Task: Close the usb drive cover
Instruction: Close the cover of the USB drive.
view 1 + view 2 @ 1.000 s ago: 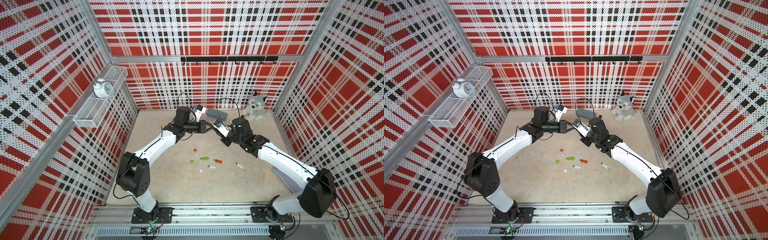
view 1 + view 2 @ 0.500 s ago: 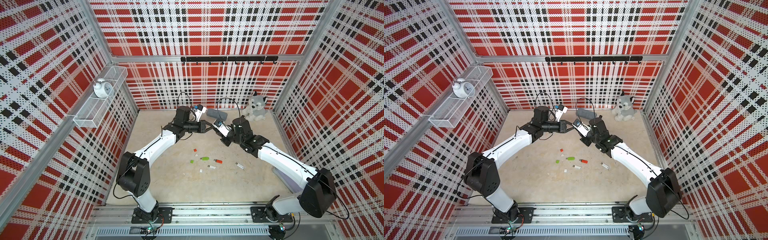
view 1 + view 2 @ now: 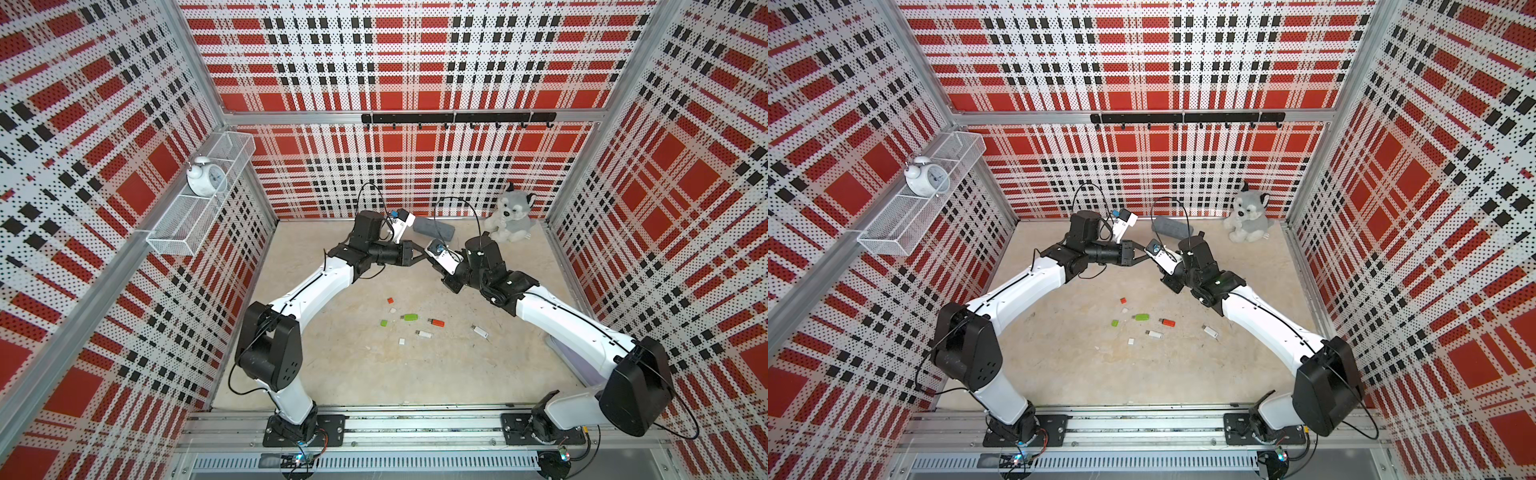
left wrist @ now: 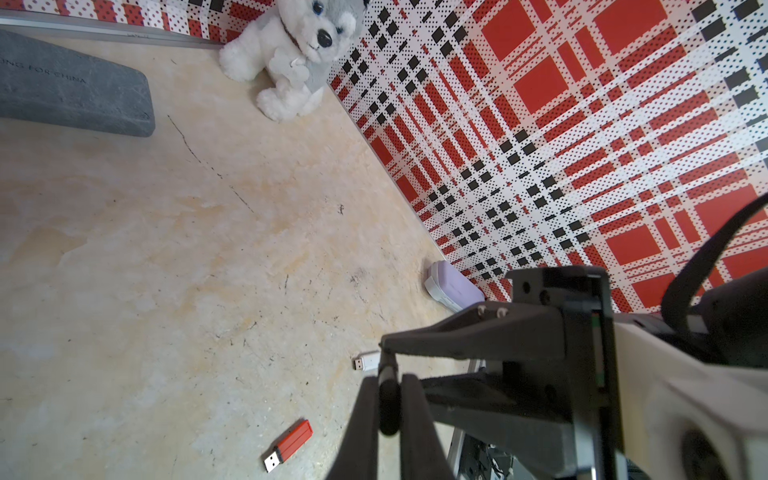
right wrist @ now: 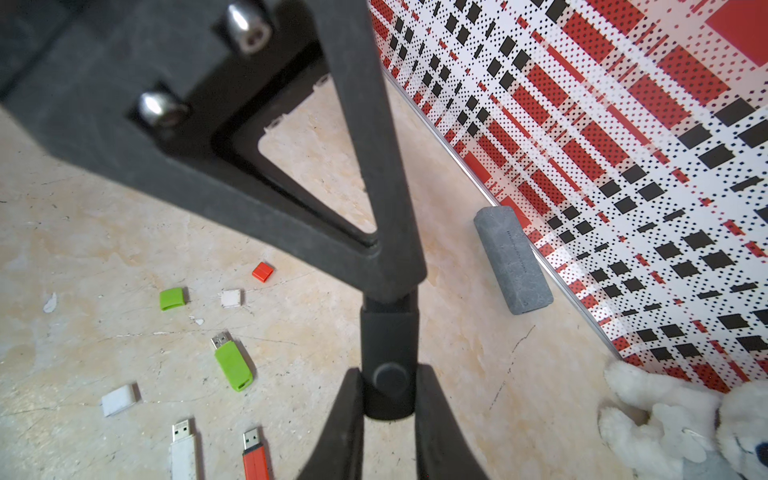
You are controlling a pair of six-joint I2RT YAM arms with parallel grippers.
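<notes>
A black usb drive (image 5: 388, 345) hangs in the air above the back middle of the table, held between both grippers. My right gripper (image 5: 388, 372) is shut on its body, one finger on each side of the round button. The drive's far end, where the cover sits, runs between the tips of my left gripper (image 5: 390, 282). In the left wrist view that black end (image 4: 389, 403) lies tight between the fingers of the left gripper (image 4: 389, 379). In both top views the two grippers meet tip to tip (image 3: 424, 257) (image 3: 1145, 257), and the drive itself is hidden there.
Loose on the table lie a green drive (image 3: 410, 317), a red drive (image 3: 436, 322), white drives (image 3: 424, 333), a red cap (image 3: 390, 300) and a green cap (image 3: 385, 322). A grey case (image 3: 432, 227) and a plush husky (image 3: 511, 216) sit at the back wall, a lilac case (image 4: 455, 286) by the right wall.
</notes>
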